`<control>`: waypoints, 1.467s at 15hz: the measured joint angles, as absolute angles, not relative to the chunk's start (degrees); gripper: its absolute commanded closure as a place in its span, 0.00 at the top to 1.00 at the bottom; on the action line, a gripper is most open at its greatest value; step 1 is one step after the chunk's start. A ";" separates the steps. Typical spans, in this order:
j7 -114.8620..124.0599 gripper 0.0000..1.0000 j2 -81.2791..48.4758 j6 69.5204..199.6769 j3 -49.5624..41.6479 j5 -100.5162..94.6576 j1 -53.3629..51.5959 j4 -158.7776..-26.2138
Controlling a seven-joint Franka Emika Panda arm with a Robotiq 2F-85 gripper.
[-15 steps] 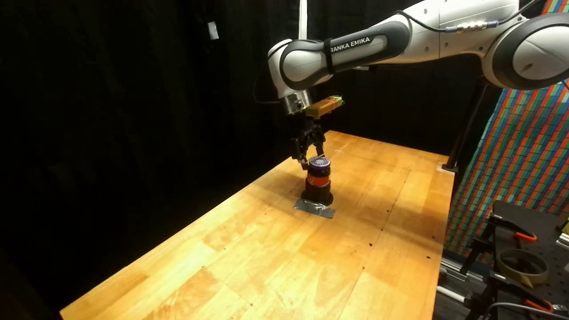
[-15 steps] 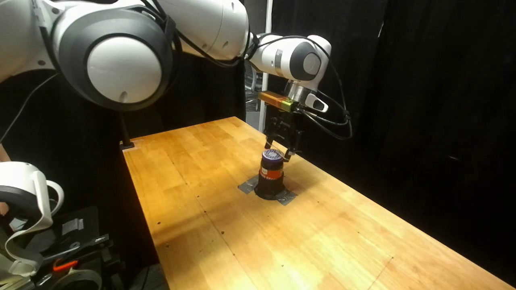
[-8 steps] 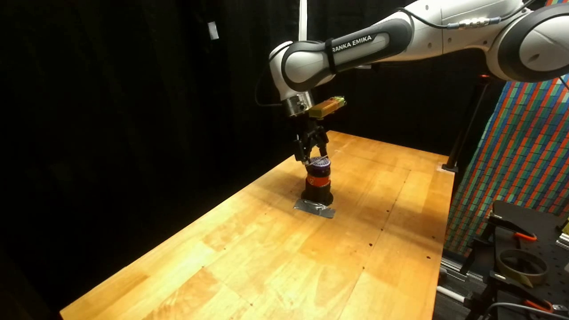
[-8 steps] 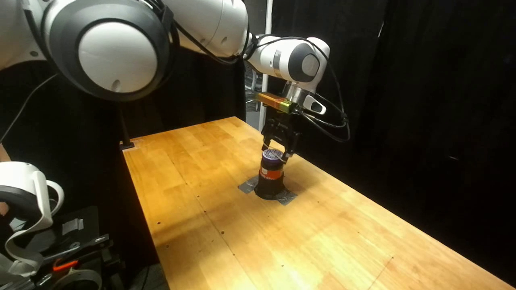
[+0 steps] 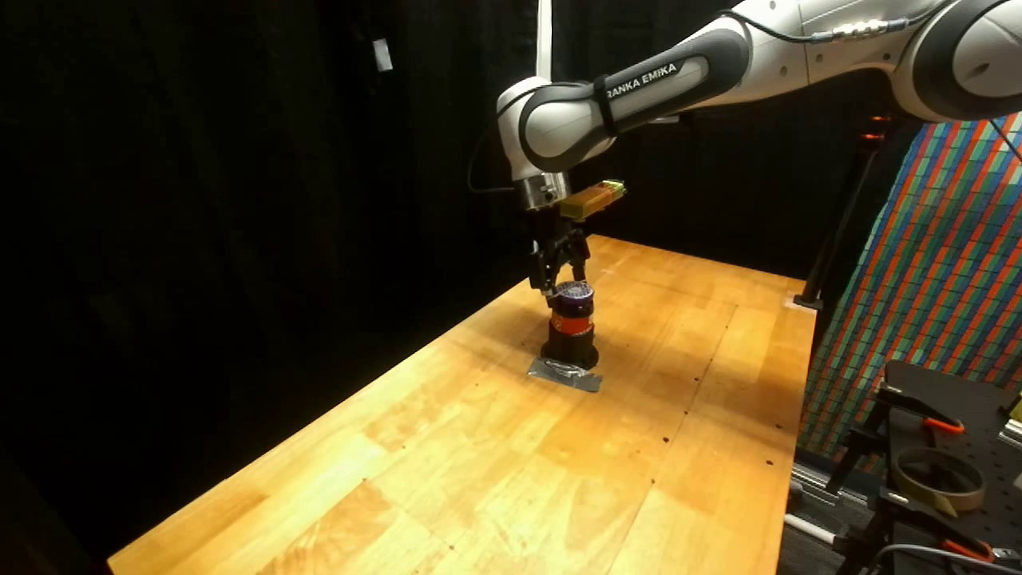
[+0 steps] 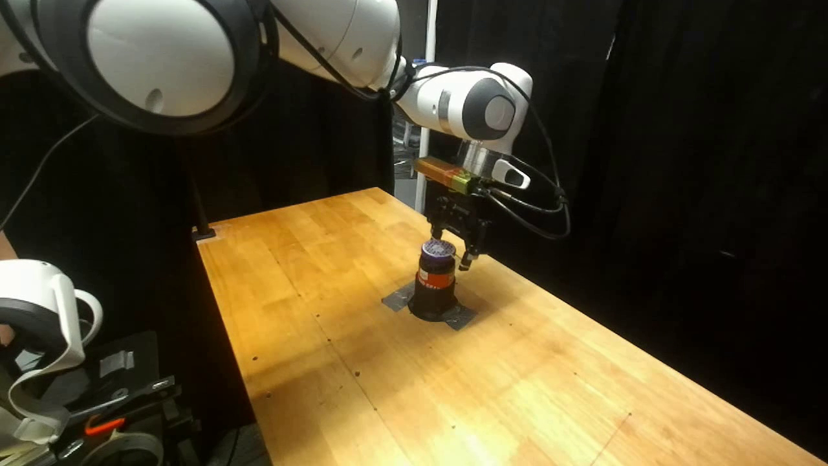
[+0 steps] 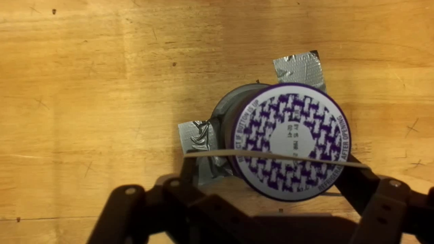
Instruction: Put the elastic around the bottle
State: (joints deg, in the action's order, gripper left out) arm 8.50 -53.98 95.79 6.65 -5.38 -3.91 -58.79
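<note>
Sideways and slightly lower than half a second ago, my pincer (image 6: 451,251) hangs at the rim of the bottle (image 6: 435,279), unmoved and upright on the desk (image 6: 543,362), tape (image 6: 396,298) at its foot, in an exterior view. In an exterior view, one of my fingers (image 5: 544,275) stands just beside the lid (image 5: 575,291); its mate appears behind.

In the wrist view, the pincer is spread, the elastic (image 7: 277,156) stretched between its tips and crossing over the lid, most of which lies beyond, toward the upper edge; whether they touch, I cannot tell. Lowering the loop looks like the step in hand. I should hold the tips spread, ease toward that upper edge until the elastic clears the rim, and centre up, the lid sitting nearer the finger on that view's right. Then straight down, past the lid, before relaxing. Left across the top, the elastic would likely snag.
</note>
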 measured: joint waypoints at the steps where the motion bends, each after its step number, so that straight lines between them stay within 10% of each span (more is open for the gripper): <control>1: 8.62 1.00 -53.31 97.34 6.65 -5.38 -3.83 -60.23; 20: 8.50 1.00 -33.94 117.92 4.19 -4.19 -4.22 -95.39; 21: 8.54 0.75 -33.20 119.46 3.96 -4.19 -4.22 -97.06; 22: 8.74 0.74 -32.45 121.25 3.70 -4.19 -4.25 -98.69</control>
